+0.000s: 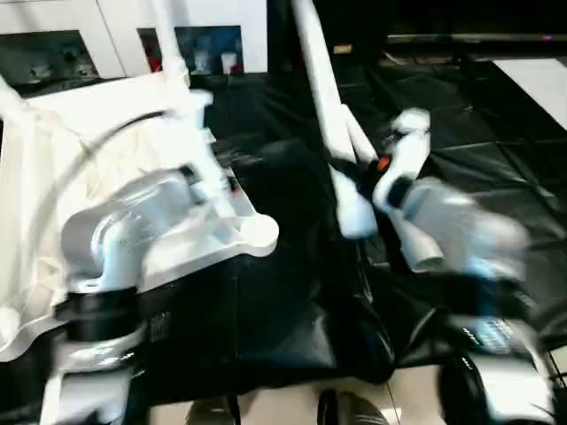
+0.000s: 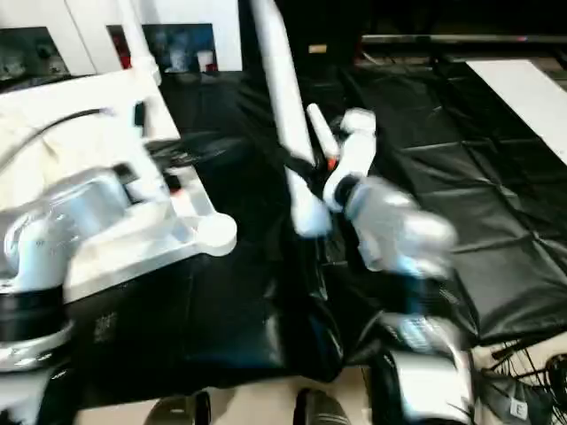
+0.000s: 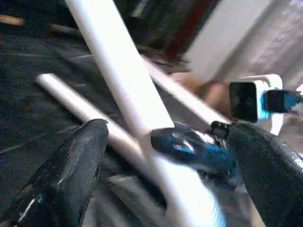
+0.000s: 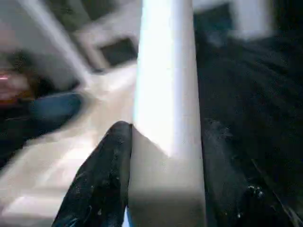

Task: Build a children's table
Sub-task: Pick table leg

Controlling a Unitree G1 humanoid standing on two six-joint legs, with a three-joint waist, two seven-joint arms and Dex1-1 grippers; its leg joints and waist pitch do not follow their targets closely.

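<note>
both sets of jaws tell different stories. on the right gripper the black fingers press on the sides of a long white leg, close to its fat flared end, so this leg is held tight. the leg points up and away, toward the far side of the scene, and its flared end hangs low, just above the black mat.

the left gripper has its two black fingers spread wide apart. they hold nothing. through the gap between them you can see the held leg and one more white leg lying on the mat behind it.

the tabletop is on the left. it lies with its ribbed underside up, and a round corner socket sticks out at its near right corner. another leg stands up at the far edge of the tabletop, and it looks like it may already be in its socket, but i cannot be sure.

the step in hand looks like putting a leg in. the held leg is to the right of the open corner socket, well apart from it. next, the right arm likely needs to bring the leg left, over that socket, stand it straight, and push it down. the left gripper could help by steadying the tabletop or the leg so nothing slides.
</note>
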